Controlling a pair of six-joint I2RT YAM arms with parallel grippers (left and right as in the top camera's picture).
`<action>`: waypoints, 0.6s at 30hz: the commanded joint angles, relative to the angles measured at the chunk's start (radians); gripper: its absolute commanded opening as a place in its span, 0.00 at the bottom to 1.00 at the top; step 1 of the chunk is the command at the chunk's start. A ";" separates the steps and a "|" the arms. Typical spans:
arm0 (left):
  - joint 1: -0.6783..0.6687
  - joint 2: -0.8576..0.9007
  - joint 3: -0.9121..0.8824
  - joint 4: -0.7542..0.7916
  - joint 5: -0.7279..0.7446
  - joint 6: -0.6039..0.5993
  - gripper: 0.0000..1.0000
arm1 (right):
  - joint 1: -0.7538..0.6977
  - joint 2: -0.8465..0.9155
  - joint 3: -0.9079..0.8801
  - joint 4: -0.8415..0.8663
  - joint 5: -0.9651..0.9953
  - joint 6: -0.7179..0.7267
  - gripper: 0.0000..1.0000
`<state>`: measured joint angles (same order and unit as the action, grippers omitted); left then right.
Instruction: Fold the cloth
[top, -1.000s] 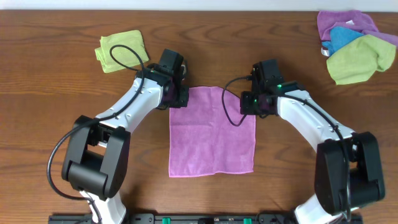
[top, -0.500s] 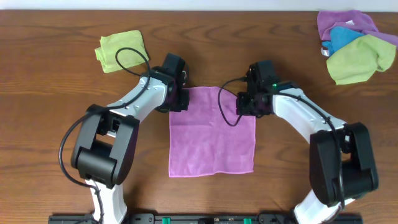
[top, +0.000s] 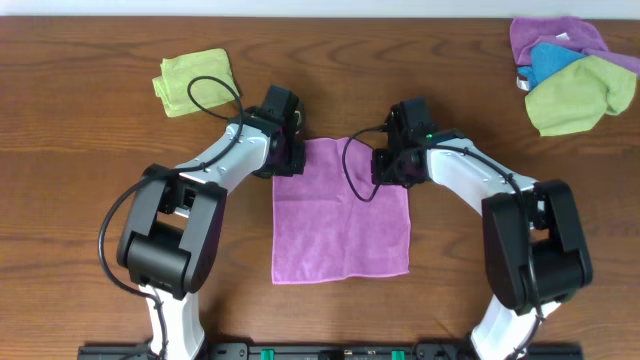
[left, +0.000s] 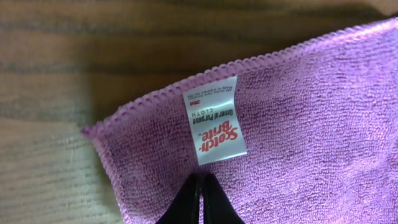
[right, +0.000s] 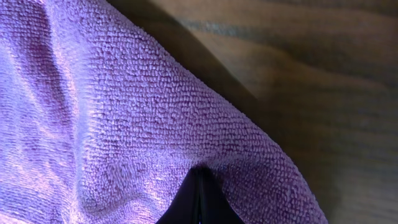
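**Cloth pinched at both far corners**

The magenta cloth (top: 340, 215) lies spread flat on the middle of the counter (top: 100, 200), with its near edge toward the counter's near edge. Its two far corners are each taken by an arm.

The left jaws are pressed together on the far-left corner. In the left wrist view they bite the terry just below the white tag (left: 216, 119), which lies flat beside the hemmed edge.

The right jaws are also pressed together, pinching the far-right corner. There the fabric rises in a rounded fold over the tips, and from overhead that corner looks drawn a little inward.

The left arm (top: 215, 165) and the right arm (top: 470, 175) curve in from the near edge.

A folded lime-green cloth (top: 195, 82) sits near the far-left corner. A heap of purple, blue and green cloths (top: 570, 70) fills the far-right corner.
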<state>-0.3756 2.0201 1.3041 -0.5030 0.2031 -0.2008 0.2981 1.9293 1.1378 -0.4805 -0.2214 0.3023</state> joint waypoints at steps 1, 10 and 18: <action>0.005 0.021 0.016 0.017 0.003 0.021 0.06 | 0.009 0.053 0.002 0.019 0.007 -0.011 0.02; 0.023 0.079 0.053 0.026 0.005 0.021 0.06 | 0.008 0.053 0.025 0.022 0.023 -0.003 0.02; 0.023 0.238 0.262 -0.091 0.004 0.066 0.06 | -0.021 0.053 0.055 0.028 0.041 -0.004 0.02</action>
<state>-0.3595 2.1700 1.5314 -0.5739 0.2226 -0.1772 0.2955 1.9560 1.1725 -0.4541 -0.2161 0.3023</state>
